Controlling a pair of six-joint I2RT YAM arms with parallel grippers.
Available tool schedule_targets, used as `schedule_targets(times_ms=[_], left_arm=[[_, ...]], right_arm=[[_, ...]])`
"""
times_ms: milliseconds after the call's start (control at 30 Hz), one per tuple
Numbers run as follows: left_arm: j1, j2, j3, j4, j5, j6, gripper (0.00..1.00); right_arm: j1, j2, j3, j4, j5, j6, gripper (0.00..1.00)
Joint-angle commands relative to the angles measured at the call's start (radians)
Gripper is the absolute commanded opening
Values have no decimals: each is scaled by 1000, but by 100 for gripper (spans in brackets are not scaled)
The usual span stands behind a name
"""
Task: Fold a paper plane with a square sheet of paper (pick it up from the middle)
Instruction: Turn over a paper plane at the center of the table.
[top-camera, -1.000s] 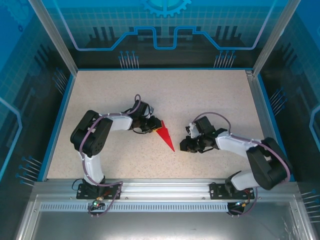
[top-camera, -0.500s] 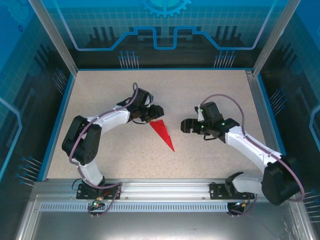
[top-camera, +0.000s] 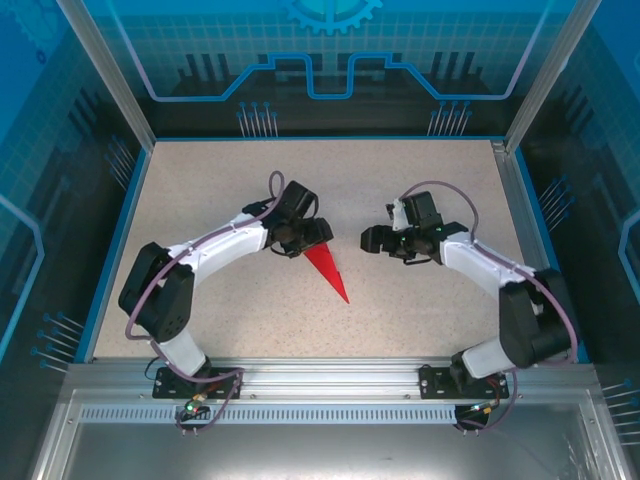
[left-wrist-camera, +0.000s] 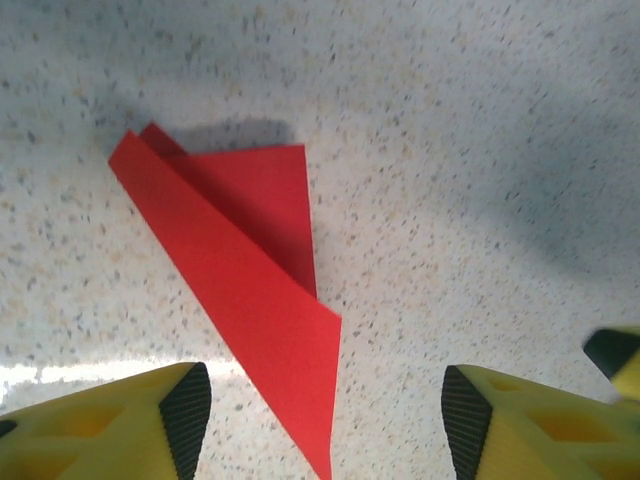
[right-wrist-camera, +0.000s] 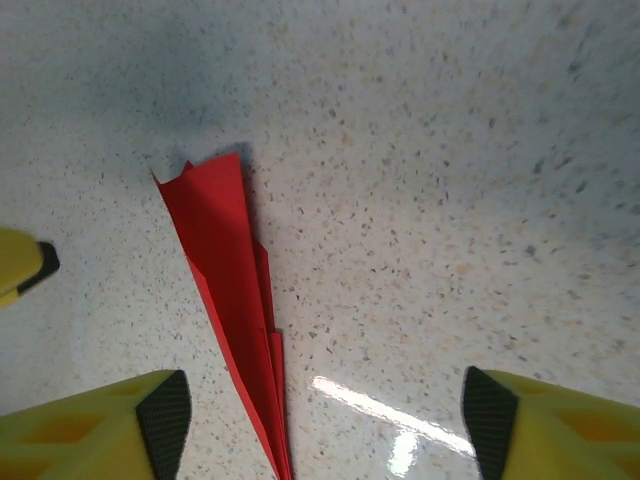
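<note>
The paper plane (top-camera: 328, 271) is a narrow bright red dart lying flat on the speckled table, its tip pointing toward the near edge. My left gripper (top-camera: 316, 237) hovers over its wide far end, open and holding nothing. In the left wrist view the folded red paper (left-wrist-camera: 255, 290) lies between and ahead of the yellow fingers (left-wrist-camera: 180, 425), with the left gripper (left-wrist-camera: 325, 425) well apart. My right gripper (top-camera: 369, 240) is just right of the plane, open and empty. In the right wrist view the plane (right-wrist-camera: 225, 280) lies left of centre in front of the right gripper (right-wrist-camera: 328, 425).
The speckled table (top-camera: 420, 180) is ringed by a blue rim and dark blue patterned enclosure walls with aluminium posts (top-camera: 105, 70). A metal rail (top-camera: 320, 375) carries both arm bases at the near edge. The two grippers face each other a short gap apart.
Both grippers have opened. The left gripper let go of the plane's wide end and rose above it. The right gripper swung from near the plane's tip toward the far side.
</note>
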Motion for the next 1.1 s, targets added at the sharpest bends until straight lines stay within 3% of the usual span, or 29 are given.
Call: schedule_targets(times_ms=[0,167,200,233,567,1067], left_arm=[[-15,57,53,-112,-44,-49,69],[-15,160,191,-192,-38,-25,73],[-15,175,214,-195,-30,-23,86],[-15,199,237,-203,-20,-27,90],[-25,288,295,-313,-37,-65,86],[-29,336,303,-321,-18,-44,77]], right_arm=[[-20,76,-18,130,-199,37,69],[-4,112,-7,165,-166,66,68],[-3,116,-7,161,-159,66,68],[-4,124,19,155,-156,66,68],[2,129,29,90,-137,35,68],[18,173,44,81,-183,40,69]])
